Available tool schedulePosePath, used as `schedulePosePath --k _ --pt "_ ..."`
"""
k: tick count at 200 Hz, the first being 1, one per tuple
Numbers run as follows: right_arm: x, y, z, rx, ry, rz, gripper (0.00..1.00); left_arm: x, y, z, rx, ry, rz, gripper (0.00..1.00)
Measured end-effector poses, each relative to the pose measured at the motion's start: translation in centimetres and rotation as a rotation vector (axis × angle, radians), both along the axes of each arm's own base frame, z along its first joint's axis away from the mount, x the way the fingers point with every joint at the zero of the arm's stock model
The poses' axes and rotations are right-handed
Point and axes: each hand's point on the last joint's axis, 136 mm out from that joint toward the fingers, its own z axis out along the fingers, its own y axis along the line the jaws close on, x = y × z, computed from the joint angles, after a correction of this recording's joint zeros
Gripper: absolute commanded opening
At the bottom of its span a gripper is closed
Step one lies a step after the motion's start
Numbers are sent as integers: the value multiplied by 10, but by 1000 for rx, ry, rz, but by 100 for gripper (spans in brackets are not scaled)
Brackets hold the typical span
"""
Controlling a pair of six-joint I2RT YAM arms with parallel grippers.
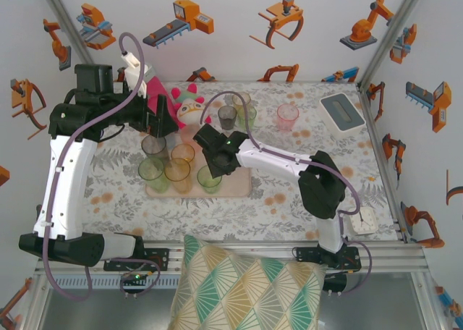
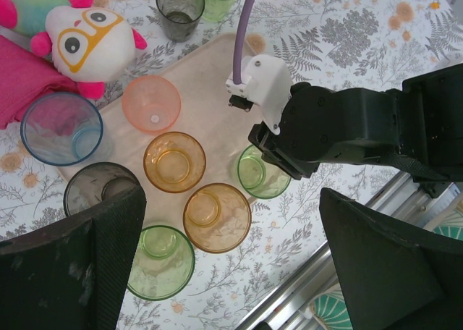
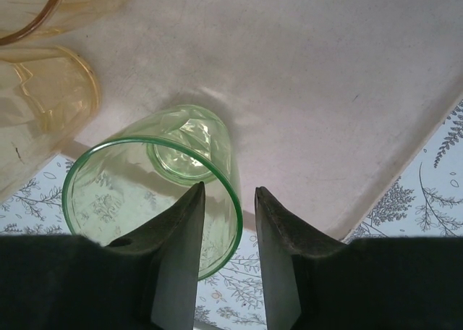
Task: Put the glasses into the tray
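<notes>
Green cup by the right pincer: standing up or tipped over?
Standing up. The green cup shows its rim on top, base on the tray.

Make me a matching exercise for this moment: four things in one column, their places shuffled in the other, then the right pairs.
1 pink glass
2 green glass
3 grey-and-white box
4 plush toy

A far right corner of the table
B on the tray, rim between the fingers of the right gripper
C beside the pink towel
D off the tray, left of the box

Pairs: 1-D; 2-B; 3-A; 4-C
</notes>
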Motion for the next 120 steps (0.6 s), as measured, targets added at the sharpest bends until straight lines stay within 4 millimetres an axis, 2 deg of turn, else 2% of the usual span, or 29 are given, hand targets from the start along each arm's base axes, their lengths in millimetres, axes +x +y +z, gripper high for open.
schedulePosePath --k 74,120 --pt "-3 -2 39 71 -41 3 38 0 0 2 1 -7 2 97" --pt "-7 -12 64 102 -79 -5 38 0 0 2 1 -7 2 97"
